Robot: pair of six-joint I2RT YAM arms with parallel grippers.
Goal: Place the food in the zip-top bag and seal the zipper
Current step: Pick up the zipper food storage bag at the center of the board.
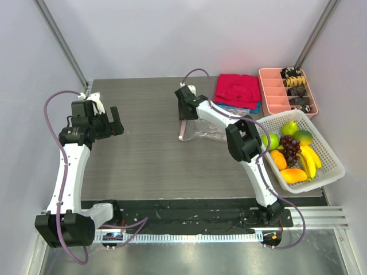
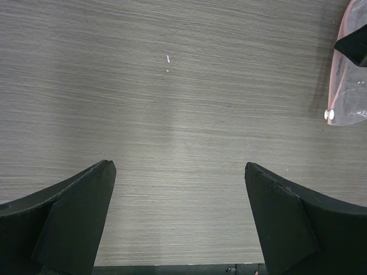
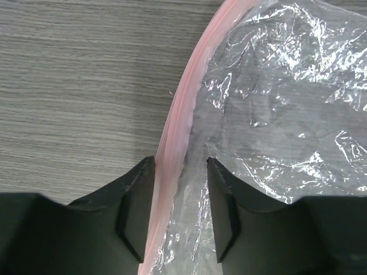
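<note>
The right gripper (image 3: pixel 180 200) points down over the mouth edge of the zip-top bag (image 3: pixel 275 114). Its two black fingers (image 3: pixel 137 217) stand a narrow gap apart, straddling the zipper (image 3: pixel 186 97). The pink strip lies flat between them, close against the finger at lower left of the wrist view. It is not visibly clamped. In the overhead view this gripper (image 1: pixel 183 113) sits at upper centre of the frame, with the bag (image 1: pixel 206 130) lying crumpled and flat on the grey wood-grain table (image 1: pixel 143 154) just below and to its right. The zipper (image 1: pixel 182 127) runs down the bag's left edge to a small white slider (image 1: pixel 180 138). The left gripper (image 1: pixel 113 122) hangs at middle left, well apart from the bag. Its wrist view shows the fingers (image 2: pixel 74 223) spread wide over bare tabletop, holding nothing, with the slider (image 2: pixel 329 114) at the right edge. The food (image 1: pixel 292 152) is in a white mesh basket (image 1: pixel 318 181) at middle right: green fruits (image 1: pixel 289 127), a dark grape bunch (image 1: pixel 291 146), oranges (image 1: pixel 278 159) and bananas (image 1: pixel 311 160). At upper right, a red cloth (image 1: pixel 237 87) lies beside a pink compartment tray (image 1: pixel 269 91).
</note>
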